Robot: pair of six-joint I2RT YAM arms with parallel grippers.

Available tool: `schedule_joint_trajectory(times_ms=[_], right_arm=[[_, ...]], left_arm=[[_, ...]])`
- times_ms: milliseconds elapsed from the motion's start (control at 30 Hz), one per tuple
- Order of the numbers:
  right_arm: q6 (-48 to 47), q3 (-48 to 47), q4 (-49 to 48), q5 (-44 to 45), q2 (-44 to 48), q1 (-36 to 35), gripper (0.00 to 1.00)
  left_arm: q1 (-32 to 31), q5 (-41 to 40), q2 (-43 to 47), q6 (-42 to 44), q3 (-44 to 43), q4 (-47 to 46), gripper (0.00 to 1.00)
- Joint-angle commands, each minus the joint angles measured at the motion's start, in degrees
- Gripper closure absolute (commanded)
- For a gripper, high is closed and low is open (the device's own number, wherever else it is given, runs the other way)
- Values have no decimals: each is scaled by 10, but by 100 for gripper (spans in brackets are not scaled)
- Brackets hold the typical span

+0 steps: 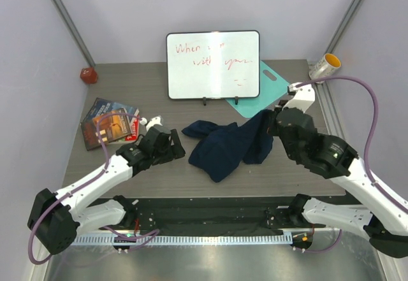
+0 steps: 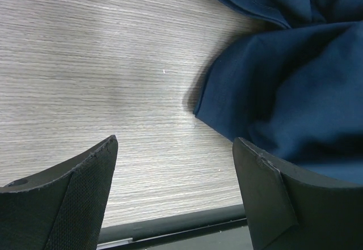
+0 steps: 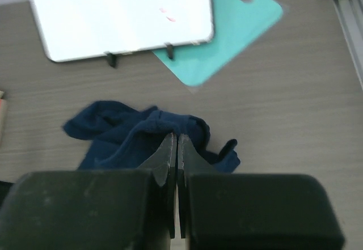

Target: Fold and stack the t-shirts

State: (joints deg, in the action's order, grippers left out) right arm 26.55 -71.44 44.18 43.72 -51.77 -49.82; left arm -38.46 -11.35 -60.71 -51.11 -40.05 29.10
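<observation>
Right gripper (image 3: 174, 140) clamps the t-shirt's (image 1: 223, 147) three-o'clock edge; left gripper (image 2: 174, 143) gapes empty. Best grab nine-o'clock hem, pull flat.

Grey wood-grain table (image 1: 127, 83), pale lilac walls (image 1: 127, 13), metal corner posts (image 1: 67, 20), soft even light
</observation>
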Motion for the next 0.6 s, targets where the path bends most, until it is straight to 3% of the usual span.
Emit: schedule_joint_trajectory(times_ms=[0,67,100,233,300,333,400,567], right_arm=[[223,39,136,110,-11,-2,95],[257,50,164,119,-2,-2,52],[271,52,167,123,3,-2,50],[248,43,158,138,32,-2,70],[144,48,88,82,47,-3,69],[121,53,66,59,47,-3,62],[80,60,14,-31,34,-2,62],[62,58,4,-199,-83,-3,54]], left_arm=[[4,-1,3,-7,-15,-18,18],[4,-1,6,-5,-13,-18,18],[4,-1,8,-3,-13,-15,18],[3,-7,12,0,-13,-12,18],[3,-6,12,-1,-11,-15,18],[3,-6,11,-2,-9,-18,18],[3,-2,9,-4,-6,-25,18],[4,5,2,-5,-9,-28,18]])
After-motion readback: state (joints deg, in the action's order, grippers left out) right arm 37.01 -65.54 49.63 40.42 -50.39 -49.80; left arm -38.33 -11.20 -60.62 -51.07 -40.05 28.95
